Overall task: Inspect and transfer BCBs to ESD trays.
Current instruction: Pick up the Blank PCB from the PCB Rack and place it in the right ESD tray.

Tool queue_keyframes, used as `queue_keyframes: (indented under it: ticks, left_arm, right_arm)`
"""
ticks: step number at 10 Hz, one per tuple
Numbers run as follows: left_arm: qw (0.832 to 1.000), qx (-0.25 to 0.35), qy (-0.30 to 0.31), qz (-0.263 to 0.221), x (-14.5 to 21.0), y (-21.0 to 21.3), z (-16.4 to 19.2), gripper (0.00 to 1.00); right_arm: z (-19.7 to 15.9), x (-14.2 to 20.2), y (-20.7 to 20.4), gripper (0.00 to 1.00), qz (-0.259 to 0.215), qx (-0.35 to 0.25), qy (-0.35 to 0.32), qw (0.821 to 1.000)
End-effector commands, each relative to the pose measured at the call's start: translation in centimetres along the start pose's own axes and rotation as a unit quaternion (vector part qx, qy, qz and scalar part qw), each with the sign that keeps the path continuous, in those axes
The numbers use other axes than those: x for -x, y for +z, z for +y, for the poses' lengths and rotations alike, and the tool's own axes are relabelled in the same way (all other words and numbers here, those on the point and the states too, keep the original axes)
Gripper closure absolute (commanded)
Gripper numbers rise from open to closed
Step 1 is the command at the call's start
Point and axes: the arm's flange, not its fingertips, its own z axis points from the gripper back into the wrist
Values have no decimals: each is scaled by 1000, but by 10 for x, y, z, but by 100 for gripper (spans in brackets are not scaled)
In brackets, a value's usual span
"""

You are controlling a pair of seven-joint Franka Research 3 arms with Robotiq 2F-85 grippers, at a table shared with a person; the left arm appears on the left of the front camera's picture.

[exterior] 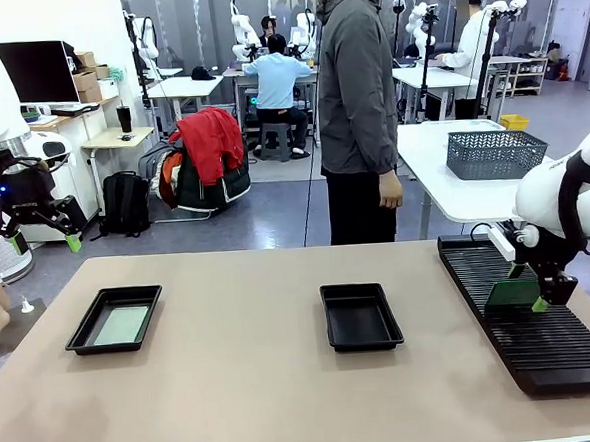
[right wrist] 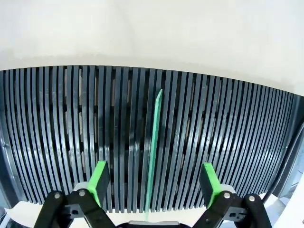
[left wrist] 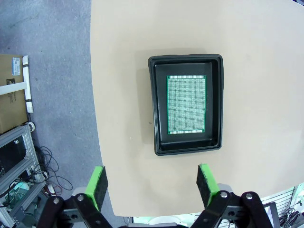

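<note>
Beige tabletop [exterior: 265, 383] in an open lab, with a person standing at the far side. Right pincer [right wrist: 154, 179] spread wide, green pads either side of a thin flat green rectangular circuit board [right wrist: 154, 142] and clear of both faces; nothing gripped. Same circuit board standing on edge in one slot of the long black ribbed slotted plastic rack [right wrist: 71, 118] at the right end of the table. Further left, near the middle, a shallow black rectangular plastic tray [exterior: 327, 309], bare inside. At the left end, a second black tray [left wrist: 153, 104] with another green board [left wrist: 186, 105] lying flat on its floor. Left pincer [left wrist: 152, 183] high above it, also spread wide and carrying nothing.

Handling, as judged: treat the upright circuit board as light, stiff and thin, with smooth faces likely to slip and liable to crack if bent. Take hold across the two flat faces near the top edge, centred along its length. Close gently. Lift straight up along the slot; avoid twisting against the ribs.
</note>
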Motion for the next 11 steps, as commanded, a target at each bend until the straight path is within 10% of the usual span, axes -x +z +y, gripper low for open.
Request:
queue_keyframes:
  ticks: [1, 11]
  left_arm:
    - [1000, 2, -3, -3, 1, -1, 1, 0]
    - [1000, 2, -3, -3, 1, -1, 1, 0]
  right_arm:
    - [2, -1, 1, 0, 4, 0, -1, 1000]
    - [5, -8, 14, 53, 25, 9, -12, 1000]
